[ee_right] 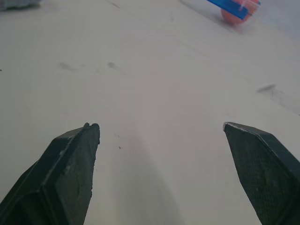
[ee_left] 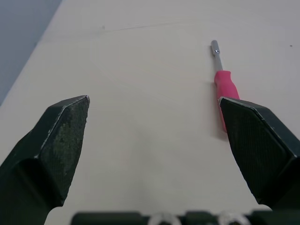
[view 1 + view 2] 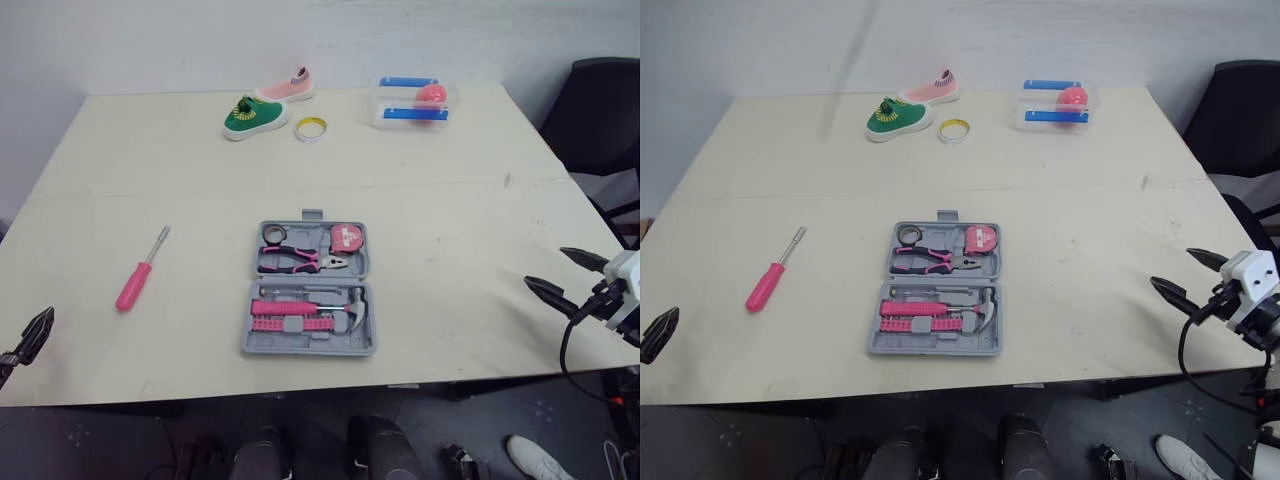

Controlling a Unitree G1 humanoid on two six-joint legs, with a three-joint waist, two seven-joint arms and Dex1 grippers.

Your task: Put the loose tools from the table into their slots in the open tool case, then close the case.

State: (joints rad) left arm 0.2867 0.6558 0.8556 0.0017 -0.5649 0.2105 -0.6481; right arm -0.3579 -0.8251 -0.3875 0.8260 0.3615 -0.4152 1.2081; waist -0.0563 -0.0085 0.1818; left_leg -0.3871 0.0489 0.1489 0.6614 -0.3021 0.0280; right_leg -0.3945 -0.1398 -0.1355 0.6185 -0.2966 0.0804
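Observation:
An open grey tool case (image 3: 309,291) lies in the middle of the table, holding pink pliers (image 3: 298,262), a tape measure (image 3: 347,238), a hammer (image 3: 330,303) and a row of bits. A loose pink-handled screwdriver (image 3: 140,272) lies on the table to the left of the case, also seen ahead of the left gripper's fingers (image 2: 224,86). My left gripper (image 2: 154,110) is open at the table's front left corner, empty. My right gripper (image 3: 565,273) stands open and empty at the table's right edge.
At the back of the table lie a green shoe (image 3: 255,116), a pink shoe (image 3: 287,88), a roll of yellow tape (image 3: 311,129) and a clear box (image 3: 413,102) with blue bars and a pink ball. A black chair (image 3: 598,120) stands at the right.

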